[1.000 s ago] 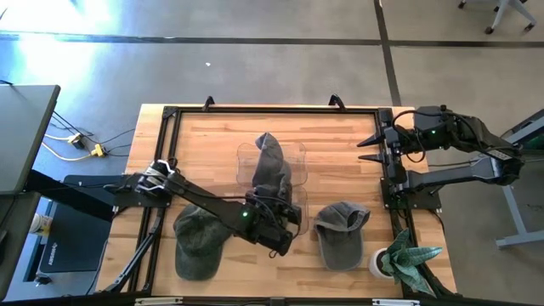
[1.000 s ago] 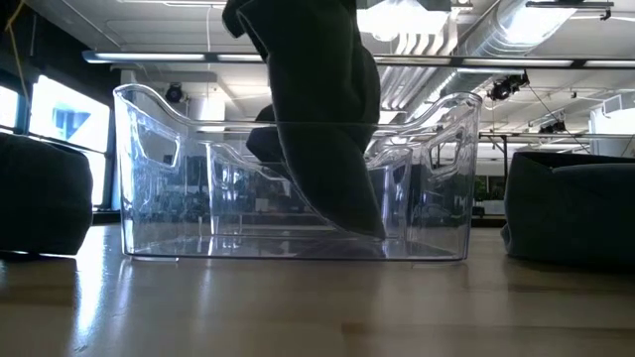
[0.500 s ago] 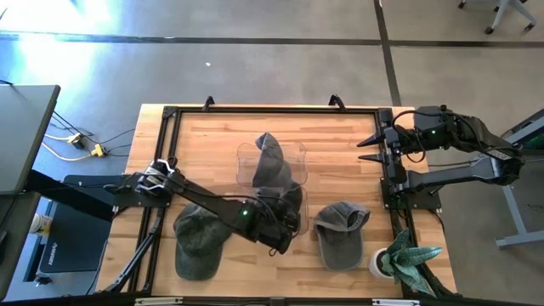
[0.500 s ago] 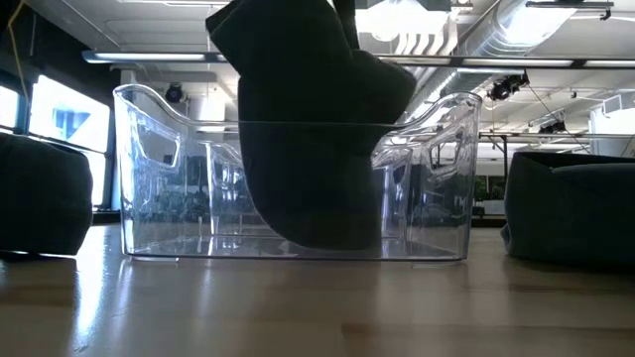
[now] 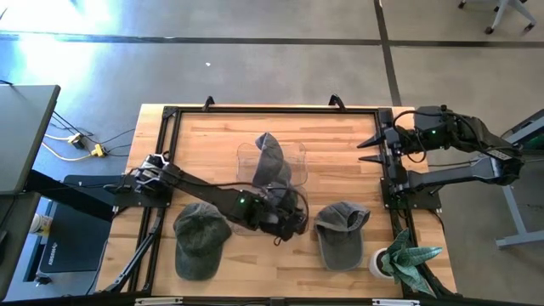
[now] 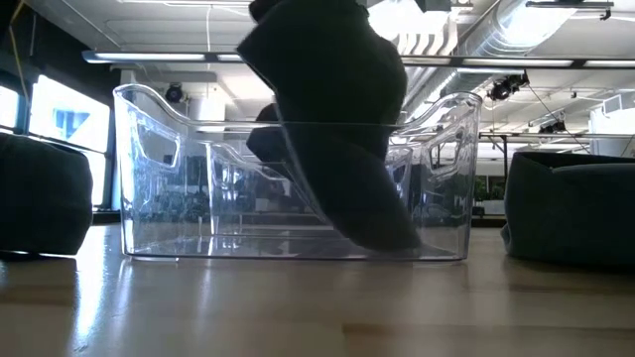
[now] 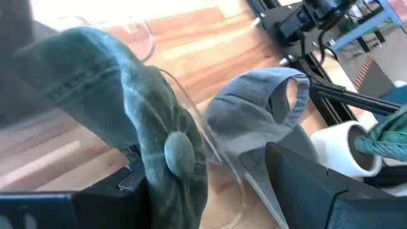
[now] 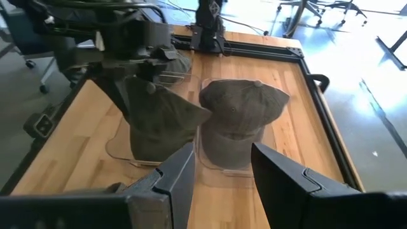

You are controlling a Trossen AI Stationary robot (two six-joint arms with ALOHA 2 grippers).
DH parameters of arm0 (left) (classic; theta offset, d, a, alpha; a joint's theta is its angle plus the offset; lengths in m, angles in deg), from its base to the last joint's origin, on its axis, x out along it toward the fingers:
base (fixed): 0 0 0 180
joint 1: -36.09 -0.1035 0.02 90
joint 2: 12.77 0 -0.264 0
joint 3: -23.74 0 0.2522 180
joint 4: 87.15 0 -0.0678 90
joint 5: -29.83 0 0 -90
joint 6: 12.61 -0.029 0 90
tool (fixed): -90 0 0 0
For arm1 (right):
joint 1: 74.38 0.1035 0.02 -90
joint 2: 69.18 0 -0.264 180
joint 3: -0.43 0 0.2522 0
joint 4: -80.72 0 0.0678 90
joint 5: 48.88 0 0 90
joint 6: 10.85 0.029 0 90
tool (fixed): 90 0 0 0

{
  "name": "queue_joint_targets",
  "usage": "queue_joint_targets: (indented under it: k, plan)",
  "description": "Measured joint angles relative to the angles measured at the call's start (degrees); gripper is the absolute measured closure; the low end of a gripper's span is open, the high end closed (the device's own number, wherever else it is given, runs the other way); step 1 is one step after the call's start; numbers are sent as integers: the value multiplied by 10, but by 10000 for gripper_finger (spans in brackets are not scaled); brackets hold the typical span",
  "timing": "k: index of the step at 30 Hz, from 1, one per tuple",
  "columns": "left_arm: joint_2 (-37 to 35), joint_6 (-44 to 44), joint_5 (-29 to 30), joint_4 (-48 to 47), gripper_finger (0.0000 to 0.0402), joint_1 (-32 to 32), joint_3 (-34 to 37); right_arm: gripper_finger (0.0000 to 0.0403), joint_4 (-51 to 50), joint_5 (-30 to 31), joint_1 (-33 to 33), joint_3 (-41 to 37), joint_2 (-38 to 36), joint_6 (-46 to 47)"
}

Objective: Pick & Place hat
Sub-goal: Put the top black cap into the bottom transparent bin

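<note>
A clear bin [image 5: 245, 155] stands mid-table with one olive hat [image 5: 270, 160] in its far half. A second green hat [image 7: 137, 114] stands tilted in its near half, its lower end [image 6: 392, 236] on the bin's floor. My left gripper [image 5: 287, 219] is open over this hat at the bin's near end. Two more hats lie on the table, one [image 5: 201, 241] at the near left and one [image 5: 342, 233] at the near right. My right gripper [image 5: 365, 144] waits open at the far right. My left gripper's fingers stand apart, coming at the hat from above on a slant. The hat's crown, beside its top button [image 7: 178, 151], leans against the inner side of one finger [image 7: 130, 177]. The other finger [image 7: 299, 175] is clear of it. The hat stands on the bin's floor.
A white pot with a green plant [image 5: 399, 259] stands at the table's near right corner. A black frame [image 5: 255, 110] runs around the tabletop. Bare wood lies to the left and right of the bin's far half.
My left gripper has shifted a little toward the table's right edge over the bin's near end. The hat under it bulged out and then settled, its lower end now farther toward the right on the bin's floor.
</note>
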Motion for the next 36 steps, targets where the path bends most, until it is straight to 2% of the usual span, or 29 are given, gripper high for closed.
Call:
queue_joint_targets:
  k: [4,7,11,17,23,26,31,36]
  plan:
    - [0,6,-57,11,158,-23,0,253,-1,-13,0,0,0,1]
    - [0,7,-74,10,167,-42,0,254,-7,-13,0,0,0,2]
    - [0,21,-80,-1,188,-57,0,254,-7,-13,0,0,0,2]
    - [0,40,-146,-10,239,-63,0,254,-21,-12,0,0,0,2]
    - [0,108,-141,-15,342,-57,0,254,-23,-12,0,0,0,2]
    - [-14,160,-135,-57,390,-44,1,254,-23,-12,0,0,0,1]
    - [-14,274,-124,-137,383,-20,1,254,-23,-12,0,0,0,-2]
    - [-16,340,-101,-176,398,2,1,254,-22,-12,0,0,0,-8]
